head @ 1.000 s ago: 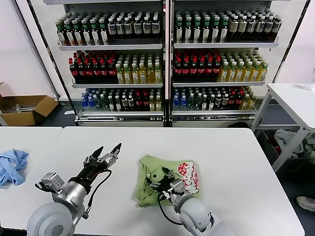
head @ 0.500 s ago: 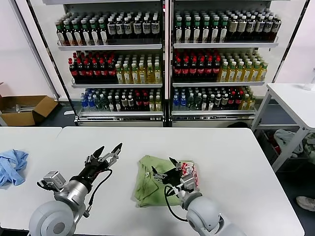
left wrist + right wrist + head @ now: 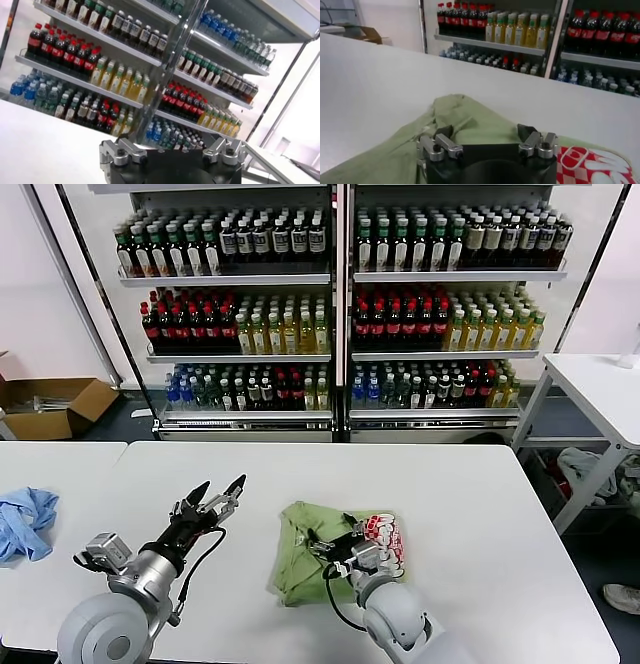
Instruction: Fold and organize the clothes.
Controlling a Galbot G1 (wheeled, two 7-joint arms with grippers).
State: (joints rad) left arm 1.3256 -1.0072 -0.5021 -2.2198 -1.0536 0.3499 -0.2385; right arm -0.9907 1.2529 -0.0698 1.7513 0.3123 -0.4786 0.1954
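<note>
The light green polo shirt point(image 3: 295, 554) lies bunched and partly folded on the white table point(image 3: 480, 504), its red-and-white graphic point(image 3: 385, 539) facing up on its right side. My right gripper point(image 3: 330, 534) hovers low over the middle of the shirt, open and empty. In the right wrist view its fingertips point(image 3: 445, 131) spread over the green cloth point(image 3: 470, 115), with the graphic point(image 3: 592, 165) beside them. My left gripper point(image 3: 218, 492) is open and empty, raised above the bare table left of the shirt. The left wrist view shows only the left gripper's point(image 3: 170, 152) base, the shelves and part of the white table.
A light blue cloth point(image 3: 25, 522) lies at the far left table edge. Drink shelves point(image 3: 330, 314) stand behind the table. A cardboard box point(image 3: 50, 404) is on the floor at left. A second white table point(image 3: 600, 384) stands at right.
My right gripper has shifted slightly over the shirt, first right then back. The shirt's front fold has hardly changed. The left arm has not moved.
</note>
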